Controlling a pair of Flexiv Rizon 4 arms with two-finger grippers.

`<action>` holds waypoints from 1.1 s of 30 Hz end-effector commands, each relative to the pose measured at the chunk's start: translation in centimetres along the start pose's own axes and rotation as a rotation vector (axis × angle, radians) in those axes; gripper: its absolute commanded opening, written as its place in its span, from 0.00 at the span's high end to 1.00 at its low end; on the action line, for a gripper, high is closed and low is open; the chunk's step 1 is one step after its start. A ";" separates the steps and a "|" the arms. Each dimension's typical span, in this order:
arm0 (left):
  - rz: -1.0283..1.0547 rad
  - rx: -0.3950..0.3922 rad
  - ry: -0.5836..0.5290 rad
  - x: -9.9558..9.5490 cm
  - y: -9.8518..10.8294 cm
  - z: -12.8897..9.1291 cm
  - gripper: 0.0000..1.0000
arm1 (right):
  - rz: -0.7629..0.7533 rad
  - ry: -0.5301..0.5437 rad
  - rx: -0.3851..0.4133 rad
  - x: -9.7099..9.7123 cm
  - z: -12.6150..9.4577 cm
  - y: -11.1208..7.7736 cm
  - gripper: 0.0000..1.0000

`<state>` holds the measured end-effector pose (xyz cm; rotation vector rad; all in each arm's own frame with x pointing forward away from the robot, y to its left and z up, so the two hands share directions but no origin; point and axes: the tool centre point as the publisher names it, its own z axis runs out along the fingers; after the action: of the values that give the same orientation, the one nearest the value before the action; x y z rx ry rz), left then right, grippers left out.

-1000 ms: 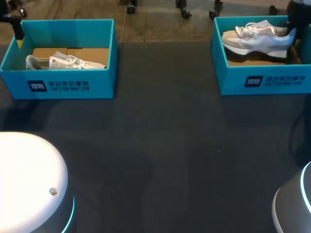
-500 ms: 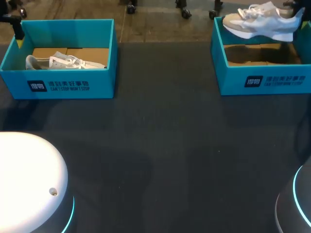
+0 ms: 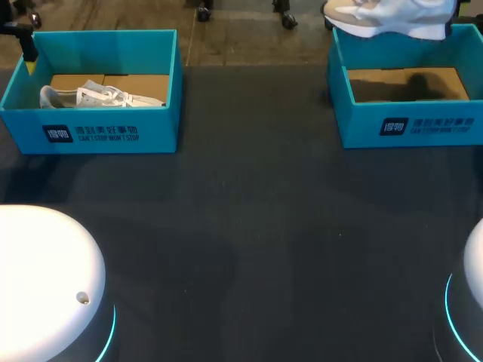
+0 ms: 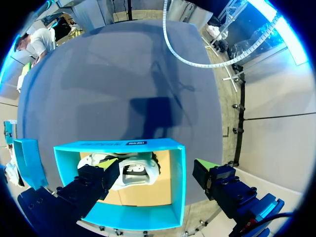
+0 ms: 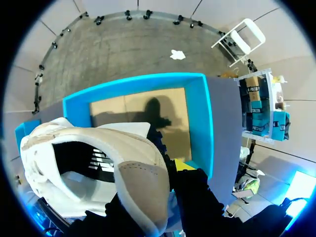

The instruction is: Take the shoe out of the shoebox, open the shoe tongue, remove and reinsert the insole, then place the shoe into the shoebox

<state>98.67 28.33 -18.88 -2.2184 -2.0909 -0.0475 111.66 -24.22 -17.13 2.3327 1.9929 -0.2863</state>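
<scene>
The shoe [image 3: 389, 16] hangs above shoebox [image 3: 407, 124] rim.
Clamped in right gripper [image 5: 170, 170]; left gripper [image 4: 157, 168] spread wide above second shoebox [image 4: 128, 144].

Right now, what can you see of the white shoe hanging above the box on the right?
The white shoe is a lace-up trainer with beige suede-like panels and a thick white sole. It hangs in the air above the right blue box, clear of its cardboard floor, where its shadow falls. The right arm's fingers grip its heel; nothing else touches it.
</scene>
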 end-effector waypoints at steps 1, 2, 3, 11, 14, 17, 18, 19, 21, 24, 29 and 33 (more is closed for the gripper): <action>0.000 -0.002 0.002 0.0 -0.1 0.0 0.00 | 0.003 -0.025 -0.214 1.4 -3.7 -7.3 1.00; 0.000 -0.002 0.002 0.0 -0.1 0.0 0.00 | 0.010 -0.029 -0.217 1.8 -3.9 -7.9 1.00; 0.000 -0.002 0.002 0.0 -0.1 0.0 0.00 | 0.010 -0.032 -0.229 2.2 -4.0 -8.5 1.00; 0.000 -0.002 0.002 0.0 -0.1 0.0 0.00 | 0.011 -0.024 -0.286 5.1 -3.8 -13.3 1.00; 0.000 -0.002 0.002 0.0 -0.1 0.0 0.00 | 0.003 -0.023 -0.310 5.8 -3.7 -15.4 1.00; 0.000 -0.002 0.002 0.0 -0.1 0.0 0.00 | 0.016 0.002 -0.303 6.5 -3.4 -17.3 1.00; 0.000 -0.002 0.002 0.0 -0.1 0.0 0.00 | 0.016 0.002 -0.303 6.5 -3.4 -17.3 1.00; 0.000 -0.002 0.002 0.0 -0.1 0.0 0.00 | 0.016 0.002 -0.303 6.5 -3.4 -17.3 1.00; 0.000 -0.002 0.002 0.0 -0.1 0.0 0.00 | 0.016 0.002 -0.303 6.5 -3.4 -17.3 1.00; 0.000 -0.002 0.002 0.0 -0.1 0.0 0.00 | 0.016 0.002 -0.303 6.5 -3.4 -17.3 1.00; 0.000 -0.002 0.002 0.0 -0.1 0.0 0.00 | 0.016 0.002 -0.303 6.5 -3.4 -17.3 1.00; 0.000 -0.002 0.002 0.0 -0.1 0.0 0.00 | 0.017 0.004 -0.310 7.0 -3.2 -17.9 1.00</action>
<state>98.67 28.33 -18.87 -2.2184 -2.0908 -0.0477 96.42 -14.34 -13.66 2.2918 1.9442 -0.1921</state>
